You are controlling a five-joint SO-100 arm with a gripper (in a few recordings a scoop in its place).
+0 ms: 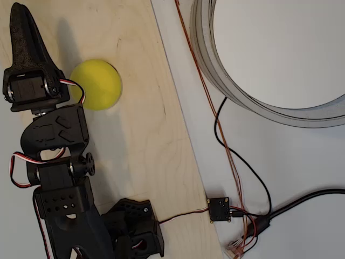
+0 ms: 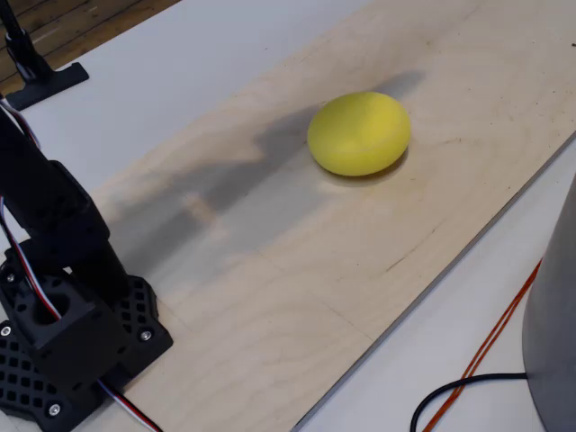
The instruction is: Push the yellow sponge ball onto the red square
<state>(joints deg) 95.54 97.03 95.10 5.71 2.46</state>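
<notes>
The yellow sponge ball [image 1: 97, 83] [image 2: 360, 133] rests on the pale wooden board [image 1: 145, 151] [image 2: 297, 252]. In the overhead view my black gripper [image 1: 20, 15] points toward the top edge, to the left of the ball and a little beyond it. Its fingers form one tapered point, shut on nothing. The gripper's motor body [image 1: 35, 86] sits just left of the ball, but well above the table. The red square is hidden or out of view in both views. The arm's base [image 2: 67, 342] stands at the board's lower left in the fixed view.
A large grey ring [image 1: 253, 102] lies on the white table right of the board. Orange and black cables [image 1: 229, 156] run past it to a small black connector box [image 1: 219, 209]. A black stand foot [image 2: 40, 81] sits far left.
</notes>
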